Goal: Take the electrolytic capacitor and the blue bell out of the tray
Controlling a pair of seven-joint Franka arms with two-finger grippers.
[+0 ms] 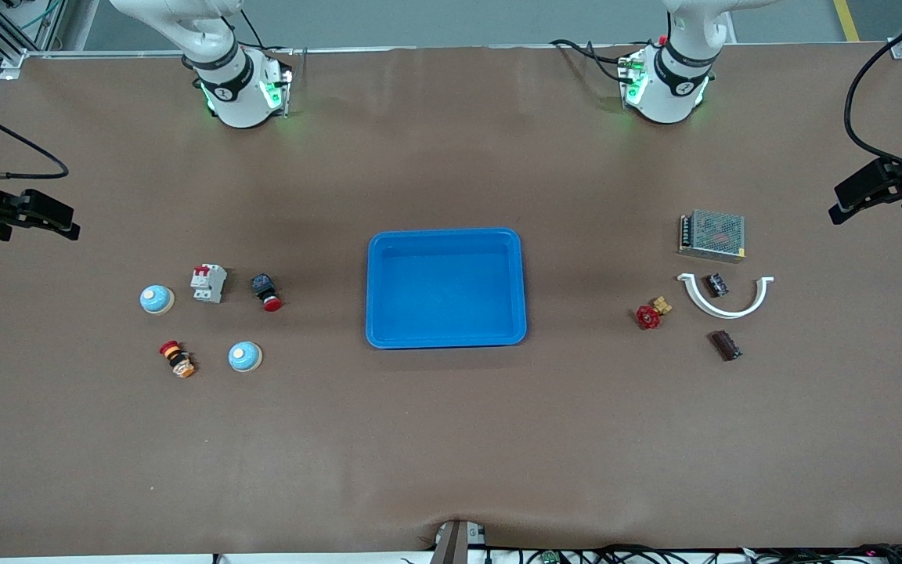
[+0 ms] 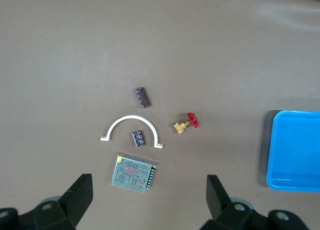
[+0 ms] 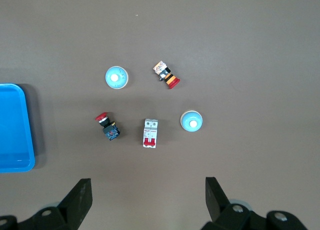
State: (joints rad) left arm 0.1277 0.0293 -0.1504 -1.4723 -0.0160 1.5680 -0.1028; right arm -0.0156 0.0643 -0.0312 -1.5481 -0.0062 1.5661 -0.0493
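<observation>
Two blue dome bells (image 1: 156, 299) (image 1: 245, 356) sit toward the right arm's end of the table; the right wrist view shows them too (image 3: 191, 121) (image 3: 117, 77). A brown capacitor (image 1: 725, 345) (image 2: 142, 97) lies toward the left arm's end. A smaller dark capacitor (image 1: 716, 284) (image 2: 138, 138) rests inside a white arc clip (image 1: 725, 301). The blue tray (image 1: 445, 233) stands mid-table with nothing in it. My left gripper (image 2: 148, 190) hangs open high over the metal power supply (image 2: 133, 172). My right gripper (image 3: 148, 187) hangs open high over bare table beside the circuit breaker (image 3: 150, 133). Both hands show in the front view.
Near the bells lie a circuit breaker (image 1: 208, 283), a red mushroom button (image 1: 267, 292) and a striped stop button (image 1: 177, 359). A red-handled brass valve (image 1: 651, 313) and the power supply (image 1: 712, 234) lie by the capacitors. My black grippers (image 1: 885, 184) (image 1: 12, 211) overhang both table ends.
</observation>
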